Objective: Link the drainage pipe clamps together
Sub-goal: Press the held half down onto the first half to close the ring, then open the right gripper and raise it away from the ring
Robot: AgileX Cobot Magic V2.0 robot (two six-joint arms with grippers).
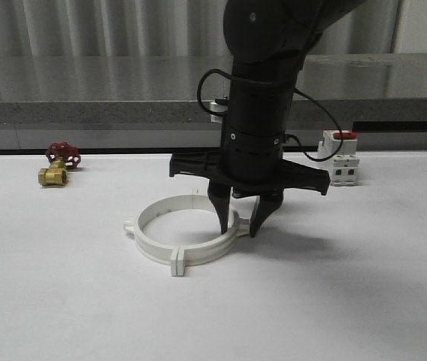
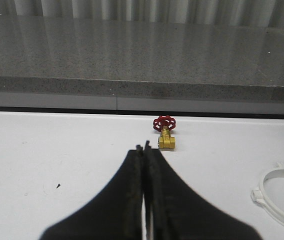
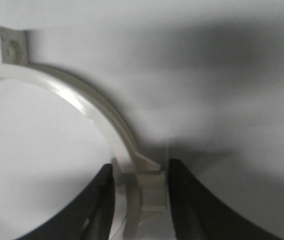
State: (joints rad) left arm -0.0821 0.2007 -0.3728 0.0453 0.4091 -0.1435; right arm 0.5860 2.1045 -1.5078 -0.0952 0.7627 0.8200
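Straddling: the right gripper (image 1: 238, 220) stands upright over the ring's 3 o'clock side in the front view, one finger inside the ring, the other outside.
Fingers, right: narrowly parted around the white band and its end tab in the right wrist view (image 3: 139, 200); I cannot tell whether the pads press the plastic or just flank it.
Fingers, left: the left gripper (image 2: 144, 195) has its tips pressed together on nothing, hovering over bare table.
Clamps' place: the drainage pipe clamps (image 1: 183, 233) lie flat on the white table (image 1: 63, 301) as a ring, near the middle of the front view, with tabs at about 9, 6 and 3 o'clock.
Handling, a judgement: thin moulded plastic, so light and fairly stiff, likely smooth and apt to skid on the table when pushed; the band may spring if squeezed hard.
Where to hold: across the band beside a tab, where the section is thicker and the tab stops sliding.
Bystanders: a brass valve (image 1: 57, 165) at 10 o'clock from the ring, a red-topped switch (image 1: 340, 158) at 2 o'clock, both well apart.
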